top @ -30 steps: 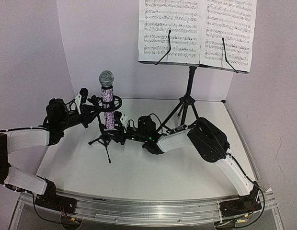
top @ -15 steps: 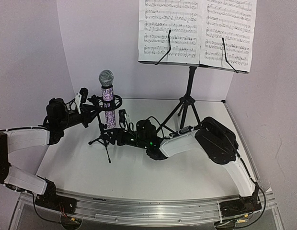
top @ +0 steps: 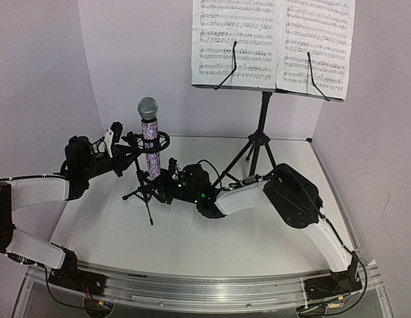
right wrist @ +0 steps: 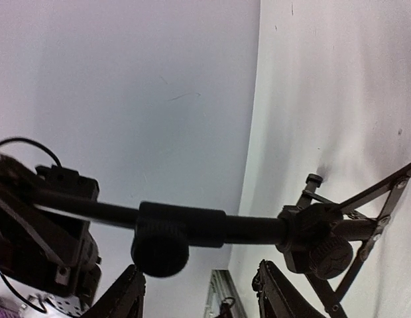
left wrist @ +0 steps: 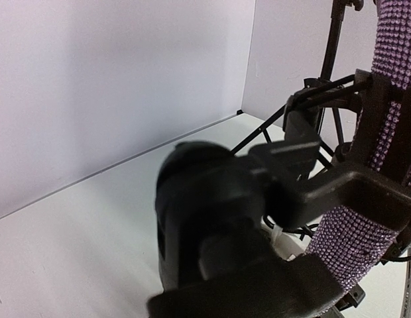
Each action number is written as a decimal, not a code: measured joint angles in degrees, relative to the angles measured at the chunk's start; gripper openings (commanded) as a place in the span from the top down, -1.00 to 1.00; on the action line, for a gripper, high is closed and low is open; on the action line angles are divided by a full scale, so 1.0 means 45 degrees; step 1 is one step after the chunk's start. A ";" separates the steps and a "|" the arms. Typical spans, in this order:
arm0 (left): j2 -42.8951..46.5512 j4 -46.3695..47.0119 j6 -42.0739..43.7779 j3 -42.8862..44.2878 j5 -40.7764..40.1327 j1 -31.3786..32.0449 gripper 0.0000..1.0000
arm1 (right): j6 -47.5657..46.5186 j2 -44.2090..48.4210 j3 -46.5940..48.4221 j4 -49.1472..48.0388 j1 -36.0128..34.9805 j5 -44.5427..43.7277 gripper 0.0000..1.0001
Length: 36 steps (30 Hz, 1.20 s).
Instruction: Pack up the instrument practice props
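Observation:
The glittery purple microphone stands upright in the small black mic stand, left of the table's middle. My left gripper comes in from the left and is shut on the stand's holder bracket beside the microphone. In the left wrist view that gripper is a dark blur. My right gripper lies low at the stand's pole, open. In the right wrist view the pole crosses just ahead of the gripper, its fingers apart on either side. The tall music stand holds the sheet-music pages at the back right.
White walls close in the table at the back and both sides. The music stand's tripod legs spread just behind my right forearm. A locking knob and the tripod hub sit on the mic stand's pole.
My right wrist has turned, staying by the mic stand's pole. The left arm and the microphone have stayed where they were.

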State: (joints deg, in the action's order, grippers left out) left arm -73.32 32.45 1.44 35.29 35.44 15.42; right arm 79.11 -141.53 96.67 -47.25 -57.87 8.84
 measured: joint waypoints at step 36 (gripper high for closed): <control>0.0000 -0.0005 0.0007 0.0000 -0.0105 -0.0083 1.00 | 0.3571 -0.1050 0.0830 -0.1762 0.0450 -0.0727 0.73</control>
State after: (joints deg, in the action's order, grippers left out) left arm -73.32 32.42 1.48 35.29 34.97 15.05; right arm 95.18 -146.26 100.40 -55.17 -55.84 5.56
